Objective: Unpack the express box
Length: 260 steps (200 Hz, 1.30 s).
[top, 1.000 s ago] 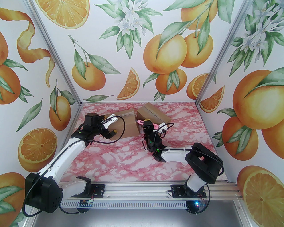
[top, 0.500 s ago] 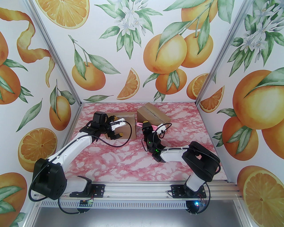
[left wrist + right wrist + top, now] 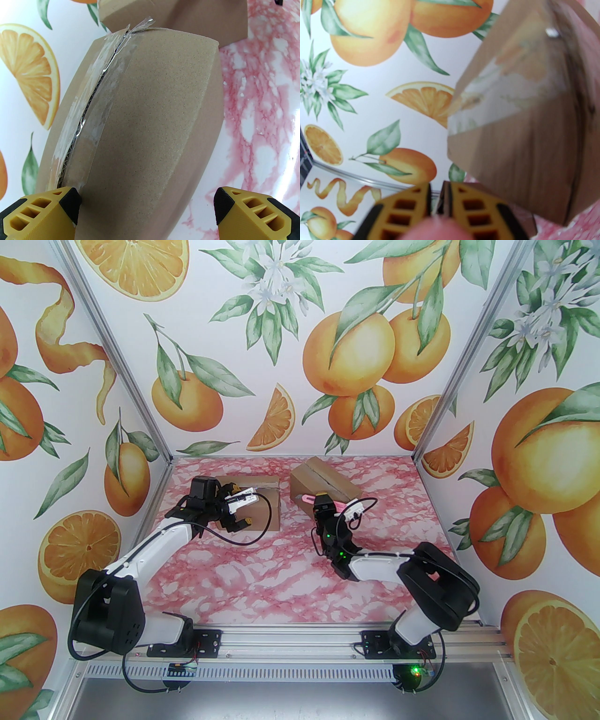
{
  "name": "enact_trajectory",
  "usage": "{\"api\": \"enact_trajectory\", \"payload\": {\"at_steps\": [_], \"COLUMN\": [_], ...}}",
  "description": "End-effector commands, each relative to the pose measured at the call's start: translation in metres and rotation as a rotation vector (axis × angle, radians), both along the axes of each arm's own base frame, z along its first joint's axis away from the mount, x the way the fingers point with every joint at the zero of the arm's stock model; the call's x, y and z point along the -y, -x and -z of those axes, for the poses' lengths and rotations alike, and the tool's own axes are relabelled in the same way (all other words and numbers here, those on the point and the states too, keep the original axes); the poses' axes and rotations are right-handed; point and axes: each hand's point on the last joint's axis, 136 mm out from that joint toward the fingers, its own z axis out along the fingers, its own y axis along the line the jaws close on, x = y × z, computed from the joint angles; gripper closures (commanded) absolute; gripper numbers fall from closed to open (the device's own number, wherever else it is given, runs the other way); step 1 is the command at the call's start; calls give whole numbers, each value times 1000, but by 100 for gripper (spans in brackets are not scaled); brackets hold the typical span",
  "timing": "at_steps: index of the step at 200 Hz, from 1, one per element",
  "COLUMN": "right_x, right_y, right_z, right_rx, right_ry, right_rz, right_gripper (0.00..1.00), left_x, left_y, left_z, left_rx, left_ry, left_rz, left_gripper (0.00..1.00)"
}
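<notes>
Taped left box (image 3: pixel 152 105) against wide-open, empty left fingers (image 3: pixel 42 211); right box (image 3: pixel 323 479) beyond right fingers (image 3: pixel 473 206), clamped on pink tool (image 3: pixel 307 497); marbled bench (image 3: pixel 281 577).

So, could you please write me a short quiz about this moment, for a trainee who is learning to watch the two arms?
1. True or false: the left jaws are closed on the left box.
2. What do the right jaws hold? A) a pink tool B) a roll of tape C) nothing
3. Fill in: the table bears ___ cardboard boxes.

Key
1. False: the left jaws stand wide open at the left box.
2. A: the right jaws are shut on the pink tool.
3. Two: the left box and the right box.
</notes>
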Motion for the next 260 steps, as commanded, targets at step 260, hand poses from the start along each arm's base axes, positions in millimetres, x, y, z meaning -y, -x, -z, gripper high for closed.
{"api": "enact_trajectory", "payload": {"at_steps": [260], "right_x": [-176], "right_y": [11], "right_z": [51], "right_rx": [-207], "right_ry": [1214], "right_rz": [-636], "right_gripper": [100], "left_x": [-63], "left_y": [-99], "left_z": [-16], "left_rx": [-519], "left_ry": [394], "left_rz": [-615], "left_gripper": [3]}}
